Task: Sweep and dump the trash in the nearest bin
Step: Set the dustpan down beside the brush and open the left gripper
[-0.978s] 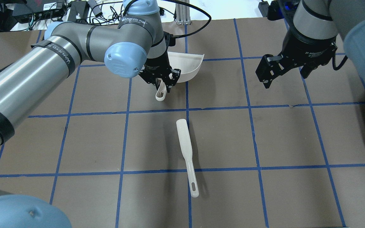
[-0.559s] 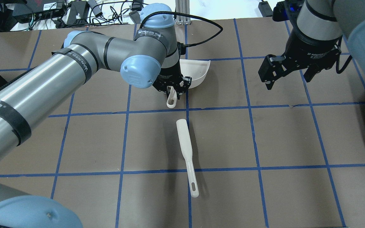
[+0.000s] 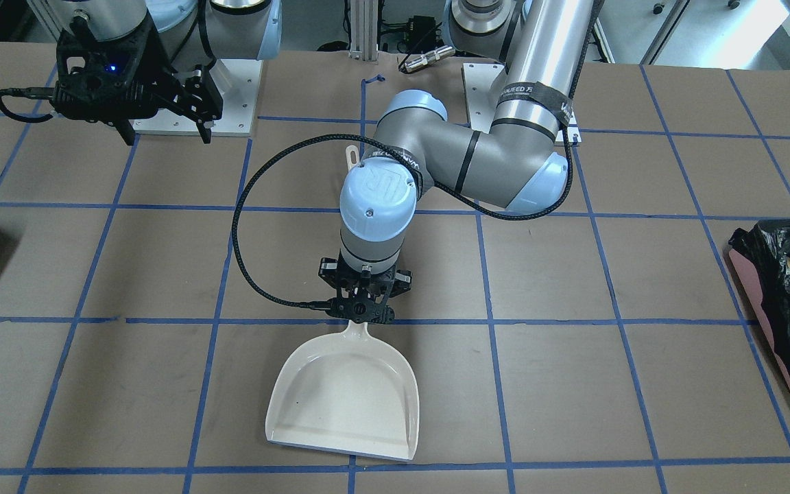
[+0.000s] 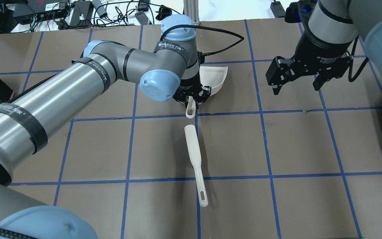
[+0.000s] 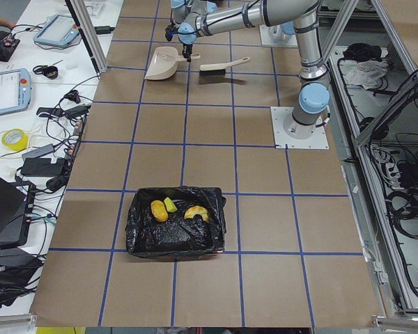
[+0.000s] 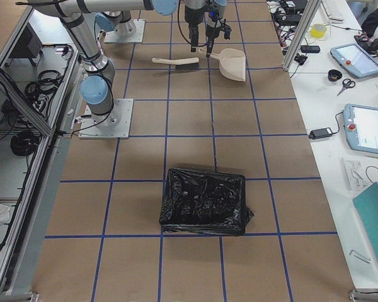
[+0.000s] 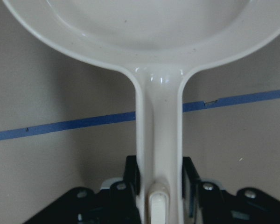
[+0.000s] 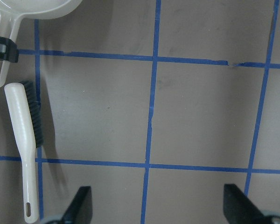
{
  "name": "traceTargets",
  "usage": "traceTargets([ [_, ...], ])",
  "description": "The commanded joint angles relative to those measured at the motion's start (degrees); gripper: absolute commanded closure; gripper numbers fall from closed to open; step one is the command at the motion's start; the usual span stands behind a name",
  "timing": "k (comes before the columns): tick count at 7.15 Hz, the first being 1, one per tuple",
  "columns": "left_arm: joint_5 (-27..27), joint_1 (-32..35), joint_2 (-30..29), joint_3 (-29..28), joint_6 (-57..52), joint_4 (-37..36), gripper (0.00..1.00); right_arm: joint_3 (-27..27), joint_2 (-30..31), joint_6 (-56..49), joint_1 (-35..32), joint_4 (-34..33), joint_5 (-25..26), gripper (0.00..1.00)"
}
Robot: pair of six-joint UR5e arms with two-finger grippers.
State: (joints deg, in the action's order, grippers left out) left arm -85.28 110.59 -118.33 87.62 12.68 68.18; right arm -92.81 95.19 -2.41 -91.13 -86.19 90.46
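Front-facing view: one cream dustpan (image 3: 343,398) is held over the brown tabletop (image 3: 607,274). Its handle is clenched in the left hand (image 3: 361,312). The right hand (image 3: 166,135) hangs near the robot's base, released and holding nothing. One bin (image 3: 786,267), pink-sided and lined with a black bag, stands at the tabletop's edge on the robot's left, well apart from the dustpan.

Overhead view: two arms reach in. One white brush (image 4: 194,156) lies near the tip of the dustpan's handle, roughly in line with it and not touching.

Left side view: the bin holds three pieces of trash (image 5: 159,210), one orange, one green and one yellow.

Right side view: one black-bagged container (image 6: 205,201) stands alone on the robot's right half of the tabletop, far from both tools.

Left wrist view: two black fingers (image 7: 131,175) press the dustpan's handle from both sides.

Right wrist view: the right hand's two fingers stand wide apart above bare tabletop. The brush lies off to one side with its dark bristles showing.
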Motion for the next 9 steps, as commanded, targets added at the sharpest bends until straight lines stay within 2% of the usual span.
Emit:
traceTargets([
  [1, 0.11, 0.59, -0.06, 0.80, 2.24, -0.24, 1.00, 0.00, 0.00, -0.40, -0.01, -0.55, 0.25, 0.00],
  [2, 0.11, 0.68, -0.06, 0.80, 2.87, -0.33, 1.00, 0.00, 0.00, -0.49, -0.01, -0.47, 0.25, 0.00],
  [3, 0.29, 0.68, 0.03, 0.71, 3.05, -0.24, 0.70, 0.00, -0.18, -0.66, -0.01, -0.55, 0.25, 0.00],
  [4, 1.59, 0.59, 0.12, 0.80, 4.10, -0.15, 0.14, 0.00, -0.18, -0.66, -0.01, -0.55, 0.25, 0.00],
  [5, 1.61, 0.59, 0.29, 0.71, 5.07, -0.15, 0.00, 0.00, -0.18, -0.49, -0.01, -0.38, 0.25, 0.00],
  [7, 0.91, 0.24, 2.13, 0.10, 5.08, 0.37, 0.00, 0.00, -0.18, -0.57, -0.01, -0.20, 0.25, 0.00],
  [9, -0.49, -2.82, 3.37, -0.17, 3.94, 0.99, 0.00, 0.00, -0.18, -0.66, -0.01, -0.29, 0.25, 0.00],
])
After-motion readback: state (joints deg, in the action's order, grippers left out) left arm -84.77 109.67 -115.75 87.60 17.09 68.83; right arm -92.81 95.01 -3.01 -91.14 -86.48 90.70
